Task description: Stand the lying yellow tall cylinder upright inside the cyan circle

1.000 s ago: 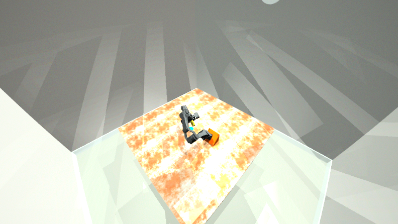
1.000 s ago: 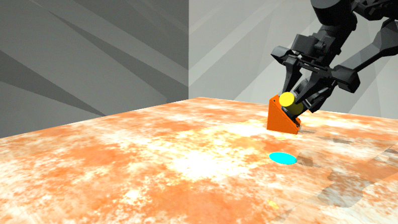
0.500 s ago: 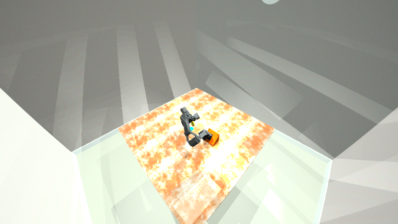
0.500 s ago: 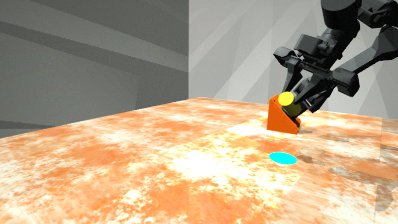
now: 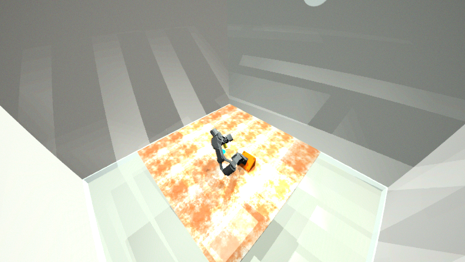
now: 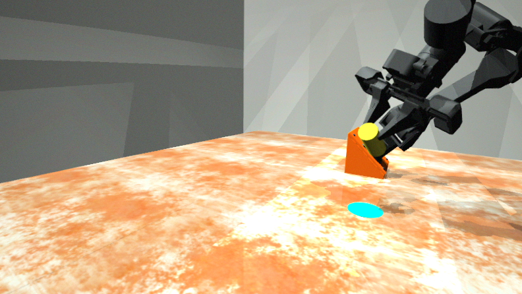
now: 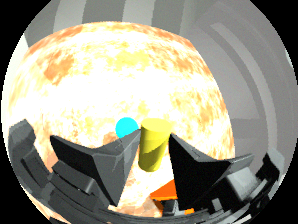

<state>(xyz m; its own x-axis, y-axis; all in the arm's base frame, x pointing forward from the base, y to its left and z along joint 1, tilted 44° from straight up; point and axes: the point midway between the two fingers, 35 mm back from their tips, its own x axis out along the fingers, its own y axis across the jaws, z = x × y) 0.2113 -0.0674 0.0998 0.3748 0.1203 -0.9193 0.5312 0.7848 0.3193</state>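
The yellow cylinder (image 5: pixel 225 145) (image 6: pixel 375 141) (image 7: pixel 153 145) is held in the air, tilted, with one round end facing the exterior camera. My gripper (image 6: pixel 373 131) (image 7: pixel 154 134) is shut on it, one finger on each side. The cyan circle (image 5: pixel 223 151) (image 6: pixel 365 209) (image 7: pixel 126 128) lies flat on the table with nothing standing on it. In the exterior view the cylinder hangs above the circle; in the wrist view the circle shows just left of the cylinder's far end, partly behind the left finger. In the top view the fingers are too small to make out.
The orange wedge-shaped base block (image 5: pixel 249 161) (image 6: pixel 361 157) (image 7: pixel 165 190) stands at the arm's foot, behind the cylinder in the exterior view. The mottled orange and white table top (image 5: pixel 195 211) (image 6: pixel 145 219) ends at straight edges, with grey walls beyond.
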